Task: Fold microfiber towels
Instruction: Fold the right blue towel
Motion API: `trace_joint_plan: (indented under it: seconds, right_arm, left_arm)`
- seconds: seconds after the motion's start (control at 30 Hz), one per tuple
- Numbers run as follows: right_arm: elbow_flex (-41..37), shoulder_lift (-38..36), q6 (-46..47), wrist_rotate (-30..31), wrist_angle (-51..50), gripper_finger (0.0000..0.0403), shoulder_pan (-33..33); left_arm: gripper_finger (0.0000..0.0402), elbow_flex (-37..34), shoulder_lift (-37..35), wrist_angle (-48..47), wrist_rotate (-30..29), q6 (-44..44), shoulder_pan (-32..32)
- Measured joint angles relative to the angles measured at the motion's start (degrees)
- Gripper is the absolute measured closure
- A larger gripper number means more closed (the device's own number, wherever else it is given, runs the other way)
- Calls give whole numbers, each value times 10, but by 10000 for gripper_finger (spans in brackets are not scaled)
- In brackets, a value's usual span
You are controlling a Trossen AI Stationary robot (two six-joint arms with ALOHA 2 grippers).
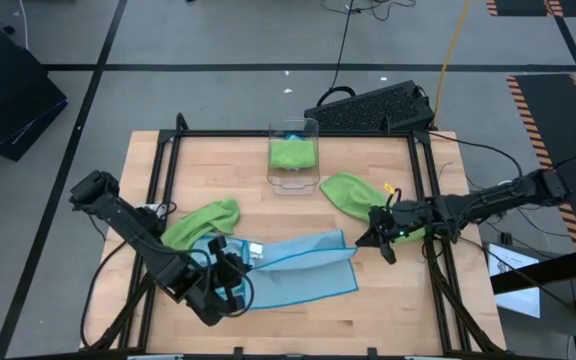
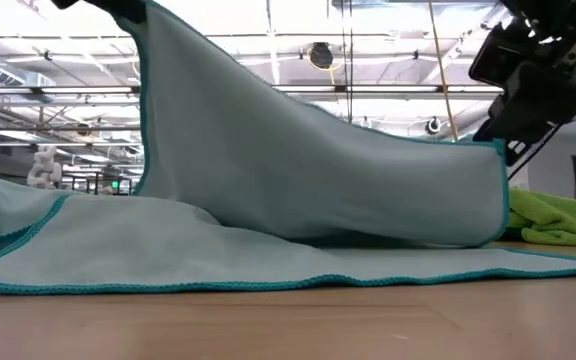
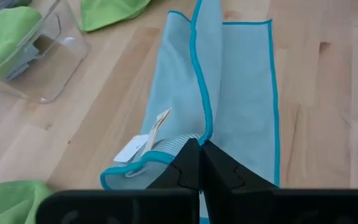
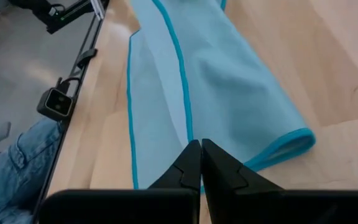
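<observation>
A light blue microfiber towel [image 1: 303, 270] with a teal hem lies near the table's front, one long edge raised between my two grippers. My left gripper [image 1: 236, 268] is shut on its left end, beside a white tag [image 3: 143, 142]. My right gripper [image 1: 366, 238] is shut on its right end. In the low view the raised edge slopes down from the upper left to the right gripper [image 2: 508, 130]. One lime green towel [image 1: 203, 222] lies at the left and another [image 1: 353, 192] at the right. A third [image 1: 293, 152] sits in the clear bin. My left gripper pinches the towel's teal hemmed edge [image 3: 205, 127] between its two fingers, at the end with the tag. It comes slanting down from the table's left. That edge is lifted, and the layer below [image 3: 247, 106] lies flat on the table. My right gripper pinches the same hemmed edge [image 4: 184, 118] at the towel's right end, between its two fingers, slanting down from the table's right. The held layer hangs down from the fingers to a fold [image 2: 298, 238] on the table. The lower layer [image 4: 148, 112] lies flat.
The clear plastic bin [image 1: 293, 178] stands at the table's far middle, with a black keyboard [image 1: 373, 108] behind it at the far right. Bare wood lies along the table's front edge [image 1: 298, 330]. Blue denim of a person [image 4: 11, 174] shows beyond the table's edge.
</observation>
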Motion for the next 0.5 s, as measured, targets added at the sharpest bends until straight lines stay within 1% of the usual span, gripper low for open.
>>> trace_joint_plan:
  seconds: [0.2,0.37,0.5]
  right_arm:
    - [-1,0,22,2,0,403,29]
    - [-3,0,32,46,2,403,59]
    - [-28,0,47,59,40,403,73]
  left_arm:
    - [387,0,0,1,1,-4,-2]
    - [397,0,15,18,39,-6,2]
    - [390,0,36,22,44,-5,3]
